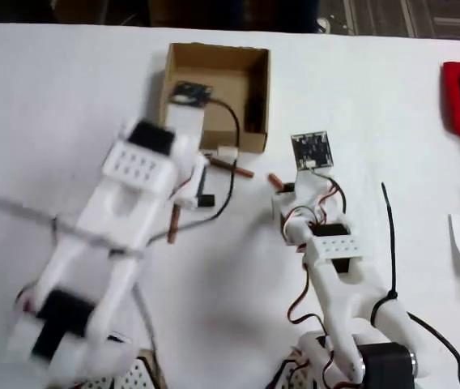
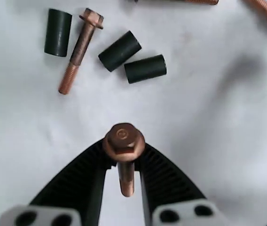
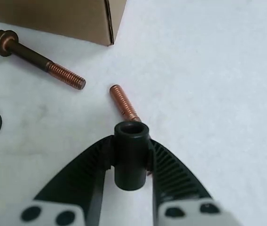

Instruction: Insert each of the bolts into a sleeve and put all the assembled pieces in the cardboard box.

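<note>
Left gripper (image 2: 124,162) clamps a bolt (image 2: 123,140), right gripper (image 3: 131,143) a sleeve (image 3: 130,165), near the cardboard box (image 1: 228,77), contents unclear.

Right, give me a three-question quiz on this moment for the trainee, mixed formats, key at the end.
1. True or false: the left gripper is shut on a sleeve.
2. What does the right gripper hold? A) a copper washer B) a black sleeve C) nothing
3. Fill in: in the left wrist view, ___ loose sleeves lie on the table near a loose bolt.

Key: 1 false, it holds a bolt. 2 B. 3 three.
</note>
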### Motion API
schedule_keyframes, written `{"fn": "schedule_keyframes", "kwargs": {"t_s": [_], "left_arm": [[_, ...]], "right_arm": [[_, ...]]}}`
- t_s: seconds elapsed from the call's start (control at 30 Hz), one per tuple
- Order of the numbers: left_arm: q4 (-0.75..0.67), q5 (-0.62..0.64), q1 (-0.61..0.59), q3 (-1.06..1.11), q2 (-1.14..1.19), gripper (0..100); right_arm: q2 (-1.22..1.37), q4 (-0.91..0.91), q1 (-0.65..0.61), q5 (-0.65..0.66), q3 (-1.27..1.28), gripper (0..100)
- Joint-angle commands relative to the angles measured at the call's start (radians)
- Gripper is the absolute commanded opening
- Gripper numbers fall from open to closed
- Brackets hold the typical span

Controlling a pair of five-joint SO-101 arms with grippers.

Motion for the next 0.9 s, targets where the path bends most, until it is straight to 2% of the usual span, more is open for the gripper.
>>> {"fn": "schedule_keyframes", "kwargs": {"t_s": [0.0,0.13,0.27,0.4,0.53,0.7,0.87], "left_arm": [[-0.212,0.008,-0.041,0.254,-0.321,2],[-0.382,0.009,-0.107,0.447,-0.542,2],[-0.471,0.009,-0.107,0.582,-0.695,2],[-0.54,0.005,-0.112,0.679,-0.76,2],[-0.687,0.003,-0.114,0.714,-0.761,2],[-0.907,0.003,-0.109,0.717,-0.76,2],[-0.956,0.008,-0.112,0.719,-0.76,2]], "right_arm": [[-0.045,-0.01,-0.01,0.003,-0.005,2.2],[-0.045,0.005,-0.002,0.003,-0.003,2.2],[-0.045,0.012,-0.01,0.003,-0.003,2.2],[-0.045,0.012,-0.01,0.003,-0.003,2.2],[-0.045,0.008,-0.019,0.003,-0.003,2.2],[-0.045,0.007,-0.13,0.003,-0.006,2.2],[-0.045,0.002,-0.278,0.003,-0.049,2.2]]}}
